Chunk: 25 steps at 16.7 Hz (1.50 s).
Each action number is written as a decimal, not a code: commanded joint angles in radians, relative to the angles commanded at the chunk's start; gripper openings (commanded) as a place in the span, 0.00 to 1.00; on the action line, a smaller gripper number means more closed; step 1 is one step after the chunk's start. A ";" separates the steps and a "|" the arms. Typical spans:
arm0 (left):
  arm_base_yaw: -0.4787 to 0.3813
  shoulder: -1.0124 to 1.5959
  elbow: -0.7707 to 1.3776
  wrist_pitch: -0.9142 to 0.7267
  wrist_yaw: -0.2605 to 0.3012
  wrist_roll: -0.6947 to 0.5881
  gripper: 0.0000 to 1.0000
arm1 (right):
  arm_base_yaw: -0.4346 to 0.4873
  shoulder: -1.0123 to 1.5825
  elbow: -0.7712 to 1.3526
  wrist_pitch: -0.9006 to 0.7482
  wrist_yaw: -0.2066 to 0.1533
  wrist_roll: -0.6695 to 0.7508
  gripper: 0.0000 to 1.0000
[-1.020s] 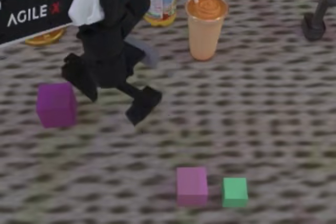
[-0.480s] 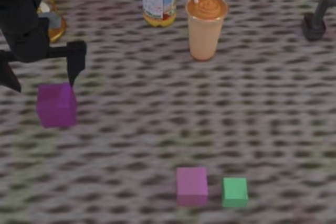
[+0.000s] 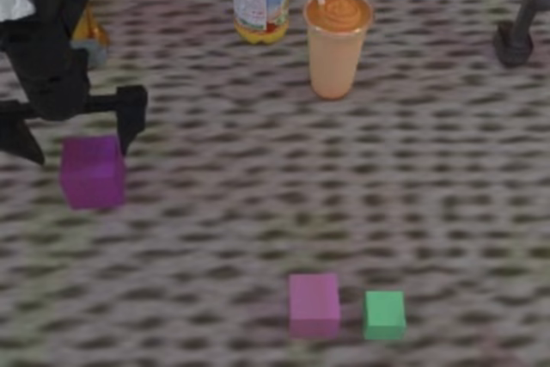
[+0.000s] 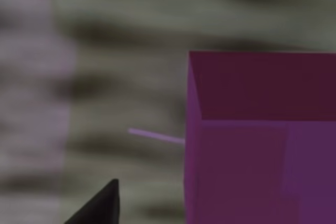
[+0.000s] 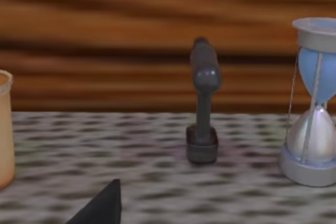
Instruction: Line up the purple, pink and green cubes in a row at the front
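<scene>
Cubes of pink (image 3: 314,303) and green (image 3: 384,315) sit just beside each other at the near edge of the counter (image 3: 344,186), so only the purple cube (image 3: 93,171), far left, is missing. Our left claw (image 3: 73,131) hangs wide over its far side to straddle it; our right arm is out of view.

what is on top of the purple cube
Nothing rests on the purple cube. The left end effector hovers open above its far edge, partly hiding the gold object behind it.
</scene>
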 joint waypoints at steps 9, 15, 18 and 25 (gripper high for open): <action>0.001 0.079 -0.116 0.194 0.001 0.003 1.00 | 0.000 0.000 0.000 0.000 0.000 0.000 1.00; 0.001 0.079 -0.116 0.194 0.001 0.003 0.55 | 0.000 0.000 0.000 0.000 0.000 0.000 1.00; 0.001 0.079 -0.116 0.194 0.001 0.003 0.32 | 0.000 0.000 0.000 0.000 0.000 0.000 1.00; 0.001 0.079 -0.116 0.194 0.001 0.003 0.00 | 0.000 0.000 0.000 0.000 0.000 0.000 1.00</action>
